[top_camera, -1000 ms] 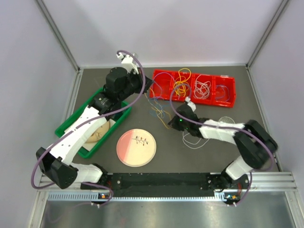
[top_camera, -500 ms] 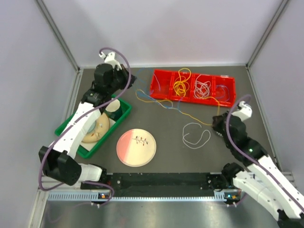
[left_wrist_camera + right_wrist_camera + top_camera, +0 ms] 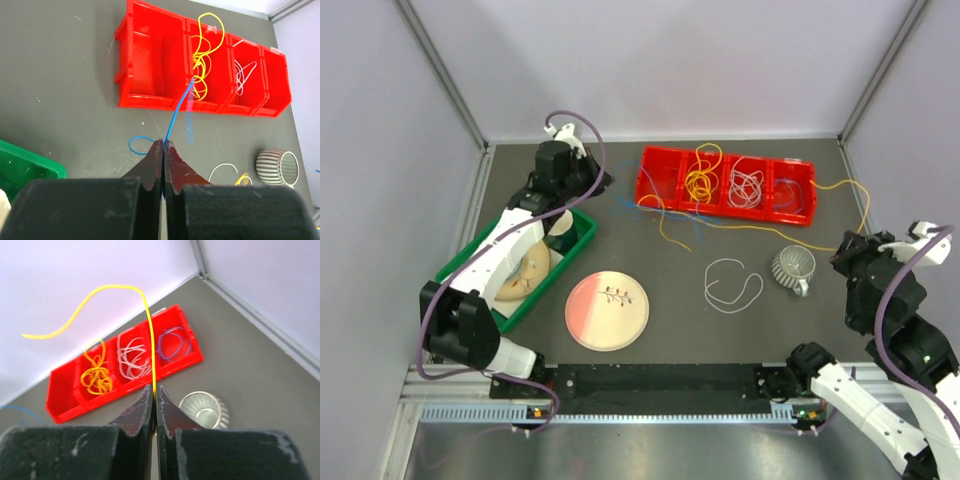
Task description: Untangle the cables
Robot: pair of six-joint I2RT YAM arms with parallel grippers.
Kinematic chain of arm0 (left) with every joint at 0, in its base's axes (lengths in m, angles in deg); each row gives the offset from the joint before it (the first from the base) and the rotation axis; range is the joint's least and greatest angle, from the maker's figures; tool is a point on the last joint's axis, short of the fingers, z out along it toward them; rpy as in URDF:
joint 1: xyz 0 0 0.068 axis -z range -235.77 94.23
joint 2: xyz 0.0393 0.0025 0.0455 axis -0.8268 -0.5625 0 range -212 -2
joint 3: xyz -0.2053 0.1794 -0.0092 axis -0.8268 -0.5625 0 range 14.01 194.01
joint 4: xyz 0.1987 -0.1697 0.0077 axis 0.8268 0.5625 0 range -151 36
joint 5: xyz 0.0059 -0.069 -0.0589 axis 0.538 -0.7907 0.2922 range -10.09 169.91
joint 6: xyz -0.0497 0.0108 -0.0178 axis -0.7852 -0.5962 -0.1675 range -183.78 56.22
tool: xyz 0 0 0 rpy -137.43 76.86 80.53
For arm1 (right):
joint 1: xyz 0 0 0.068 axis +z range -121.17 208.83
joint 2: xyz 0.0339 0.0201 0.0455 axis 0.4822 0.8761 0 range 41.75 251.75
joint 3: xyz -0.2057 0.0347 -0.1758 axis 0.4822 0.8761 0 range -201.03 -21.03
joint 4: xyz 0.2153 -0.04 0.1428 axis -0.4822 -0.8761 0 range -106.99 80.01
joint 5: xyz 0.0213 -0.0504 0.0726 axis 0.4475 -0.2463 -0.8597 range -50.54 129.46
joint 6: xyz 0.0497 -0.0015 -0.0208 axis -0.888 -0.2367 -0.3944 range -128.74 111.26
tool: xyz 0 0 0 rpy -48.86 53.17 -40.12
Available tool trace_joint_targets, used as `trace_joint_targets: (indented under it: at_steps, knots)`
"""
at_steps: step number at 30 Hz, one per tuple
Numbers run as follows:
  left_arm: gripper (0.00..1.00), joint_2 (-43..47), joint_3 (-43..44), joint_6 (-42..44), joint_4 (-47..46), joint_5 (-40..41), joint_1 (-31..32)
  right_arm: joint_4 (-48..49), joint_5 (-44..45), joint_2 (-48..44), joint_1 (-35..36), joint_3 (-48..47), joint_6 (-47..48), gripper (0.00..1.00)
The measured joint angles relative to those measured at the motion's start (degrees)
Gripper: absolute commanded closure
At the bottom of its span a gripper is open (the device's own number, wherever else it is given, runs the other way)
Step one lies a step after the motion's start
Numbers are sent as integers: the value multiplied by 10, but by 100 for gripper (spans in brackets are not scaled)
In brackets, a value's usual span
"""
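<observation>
Dark grey table (image 3: 770, 335), white walls. Left gripper (image 3: 163, 145) sits at 10 o'clock, fingers pressed together on the blue cable (image 3: 177, 110). Right gripper (image 3: 154, 392) is out at 3 o'clock, pinched tight on the yellow cable (image 3: 150, 340).

My read: the arms are spread wide on purpose, each drawing its own strand away from where the two cross, around 12 o'clock in front of the red bin (image 3: 648, 190) (the crossing is too thin to resolve from above).

- **Yellow:** runs along the bin's front to the right fingers, free tail curling up past them.
- **Blue:** goes from the left fingers up to the bin wall by the yellow bundle (image 3: 703, 175).
- **Sorted:** white coils (image 3: 745, 185) and purple coil (image 3: 790, 190) sit in the next two compartments.
- **Loose:** one white loop (image 3: 725, 261) lies at 5 o'clock, near the ribbed cup (image 3: 793, 265).

All strands are thin and floppy.
</observation>
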Motion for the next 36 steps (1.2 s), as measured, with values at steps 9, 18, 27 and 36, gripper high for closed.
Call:
trace_joint_targets:
  at_steps: [9, 18, 27, 36]
  knots:
    - [100, -7, -36, -14, -33, -24, -52, -24, 58, -33, 0, 0, 25, 100]
    - [100, -24, -68, -34, -37, -32, -106, -30, 65, -30, 0, 0, 26, 100]
    - [100, -43, -105, -56, -58, -23, -147, -36, 94, -30, 0, 0, 41, 100]
    - [100, -64, -104, -72, -63, -48, -154, -34, 39, 14, 0, 11, 28, 100]
